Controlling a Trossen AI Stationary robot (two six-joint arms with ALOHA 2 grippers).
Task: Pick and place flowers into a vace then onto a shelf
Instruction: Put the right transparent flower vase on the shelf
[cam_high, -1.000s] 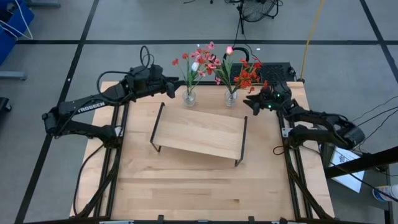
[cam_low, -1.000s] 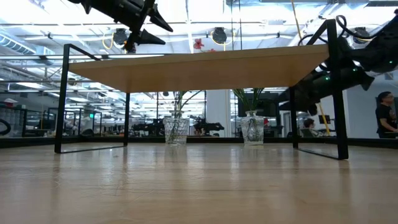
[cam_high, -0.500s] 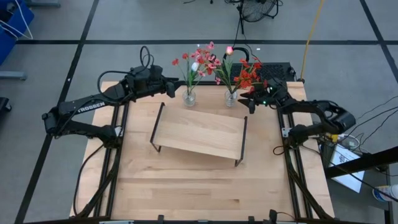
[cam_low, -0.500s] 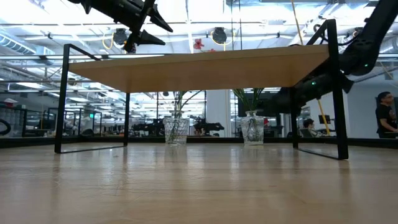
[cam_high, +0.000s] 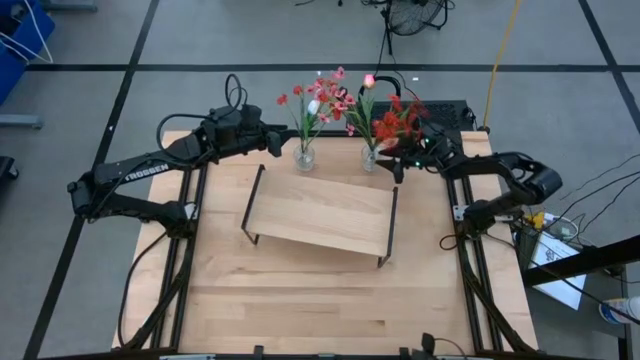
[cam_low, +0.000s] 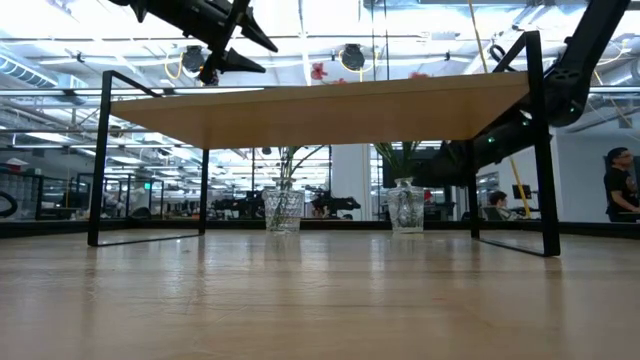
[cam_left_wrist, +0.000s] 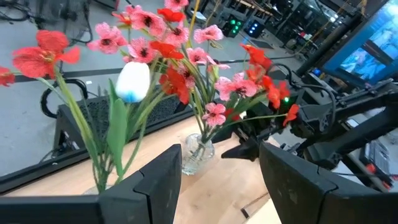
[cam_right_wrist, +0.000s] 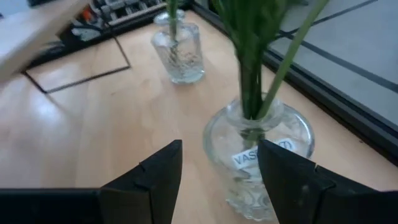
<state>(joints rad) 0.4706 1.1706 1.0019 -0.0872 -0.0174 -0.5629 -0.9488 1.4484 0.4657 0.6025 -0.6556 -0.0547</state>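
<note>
Light-wood tabletop (cam_high: 330, 290) with black rails along both sides, standing on a grey floor (cam_high: 90, 40) marked off by dark tape lines. A floor fan (cam_high: 415, 15) stands beyond the far edge of the table, and a yellow cable (cam_high: 500, 50) runs across the floor toward the table's far right corner. A blue object (cam_high: 20, 35), possibly a bin, sits at the upper left. The low view shows a bright hall with ceiling strip lights (cam_low: 420, 15), glass partitions and a person (cam_low: 620, 195) standing at far right. A lit monitor (cam_left_wrist: 367, 56) appears in the left wrist view.
</note>
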